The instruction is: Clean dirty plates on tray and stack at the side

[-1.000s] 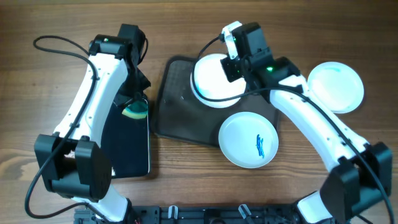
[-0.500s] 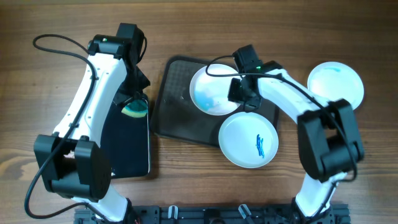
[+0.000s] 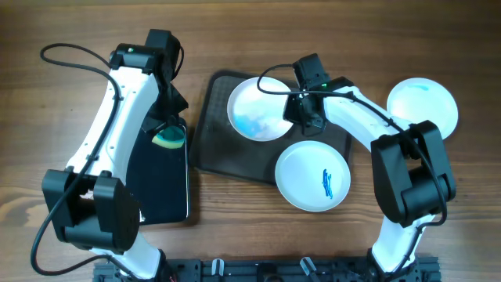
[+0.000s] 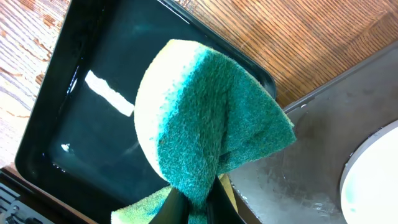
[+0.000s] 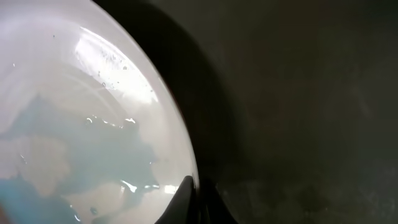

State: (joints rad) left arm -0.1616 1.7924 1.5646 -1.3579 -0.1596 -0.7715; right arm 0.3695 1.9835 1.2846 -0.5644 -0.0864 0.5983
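A round white plate with a wet, pale blue smear (image 3: 257, 119) lies toward the far side of the large dark grey-brown rectangular tray (image 3: 210, 137). The right gripper (image 3: 291, 117) is closed on its right rim, and the right wrist view shows the thin edge caught between the tips. This plate looks half-washed, with the ink thinned to a watery film but not gone.

A second round white plate with a bold blue scribble (image 3: 313, 176) sits just beside it, overhanging the tray's near right corner, and appears untouched by any cleaning. A third round white plate with only a faint bluish trace (image 3: 423, 110) rests on the brown wooden bench (image 3: 78, 31), well apart to the right, seemingly the start of the side pile.

At the left, the left gripper (image 4: 196, 202) is clamped on a folded yellow-and-green cloth, held above the small glossy black rectangular tray (image 3: 164, 188) that lies just beside the big one.

By this reckoning roughly a third of the job is done. One plate is set aside, one is mid-clean, one is unwashed, and no stack has been built.
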